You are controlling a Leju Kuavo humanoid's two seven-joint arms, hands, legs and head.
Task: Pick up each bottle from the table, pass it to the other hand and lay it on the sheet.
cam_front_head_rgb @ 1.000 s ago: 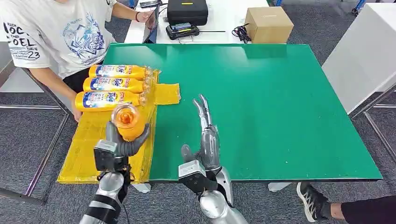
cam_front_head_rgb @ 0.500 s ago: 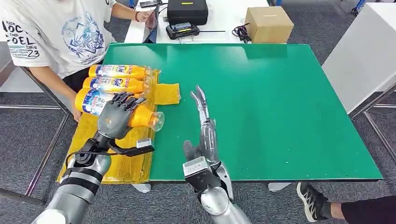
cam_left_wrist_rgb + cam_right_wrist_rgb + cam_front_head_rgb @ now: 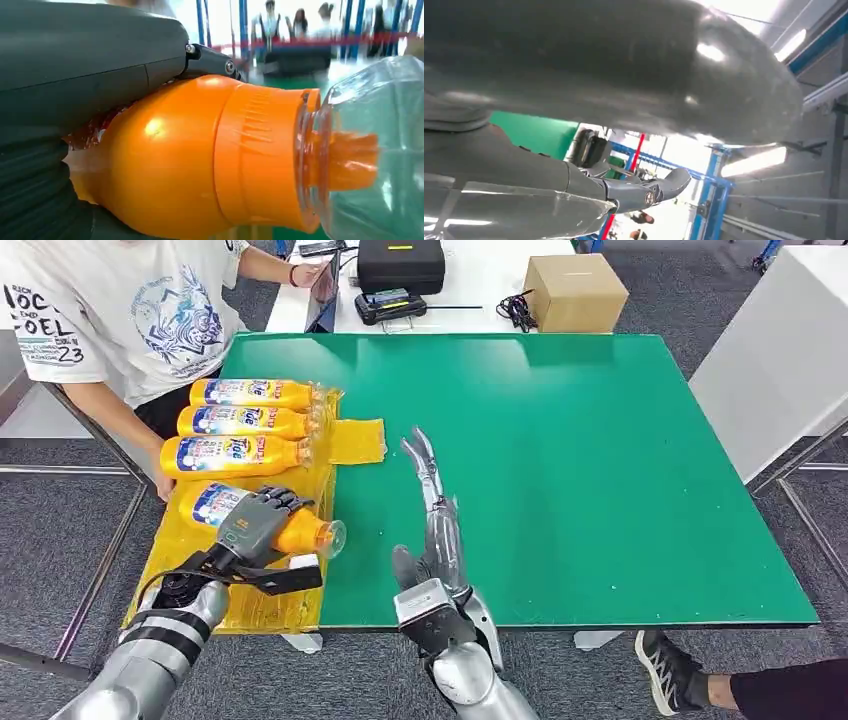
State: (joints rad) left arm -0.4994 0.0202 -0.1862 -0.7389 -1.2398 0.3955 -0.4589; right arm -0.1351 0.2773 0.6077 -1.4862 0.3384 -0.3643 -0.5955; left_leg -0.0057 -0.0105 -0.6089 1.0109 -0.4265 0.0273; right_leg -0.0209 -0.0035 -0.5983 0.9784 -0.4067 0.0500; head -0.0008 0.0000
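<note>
The left hand (image 3: 252, 525) is wrapped over an orange bottle (image 3: 262, 518), which is held lying on its side low over the yellow sheet (image 3: 190, 575), clear cap toward three o'clock. In the left wrist view the fingers (image 3: 90, 65) are seen pressed against the bottle's orange shoulder, so the grasp is judged not yet released. At twelve o'clock from this hand, three more bottles (image 3: 238, 454) are laid in a row on the sheet, a person (image 3: 120, 310) seated beyond them. The right hand (image 3: 432, 502) is stretched flat with fingers straight and nothing held, over the green table (image 3: 600, 460). No bottle is seen on the bare green top, so this laying-down is judged the last step.
</note>
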